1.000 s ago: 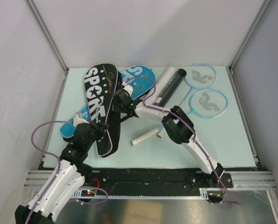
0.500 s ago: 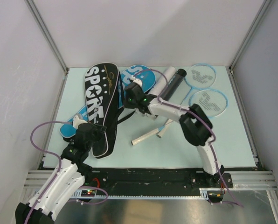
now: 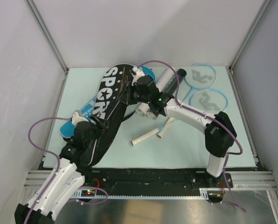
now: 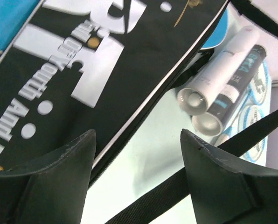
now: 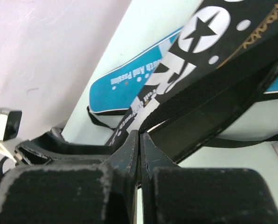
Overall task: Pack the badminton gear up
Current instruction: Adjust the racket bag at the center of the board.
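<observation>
Two racket covers are seen crossed on the surface (image 3: pixel 223 140), the black cover (image 3: pixel 112 95) laid slantwise over the blue cover (image 3: pixel 78 116). Its upper edge is met by the clenched right pincer (image 5: pixel 139 135), though pinched fabric cannot be confirmed. Its lower edge is overhung by the released left pincer (image 4: pixel 136 135). One white tube (image 3: pixel 166 77), one black tube (image 3: pixel 176 80) and two rackets (image 3: pixel 200 76) are counted alongside.

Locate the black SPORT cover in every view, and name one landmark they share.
Top external: black SPORT cover runs diagonally, upper centre to lower left.
Left wrist: the cover fills the upper left.
Right wrist: it crosses the upper right.
Shared landmark: the blue cover partly under it, in all three views.
</observation>
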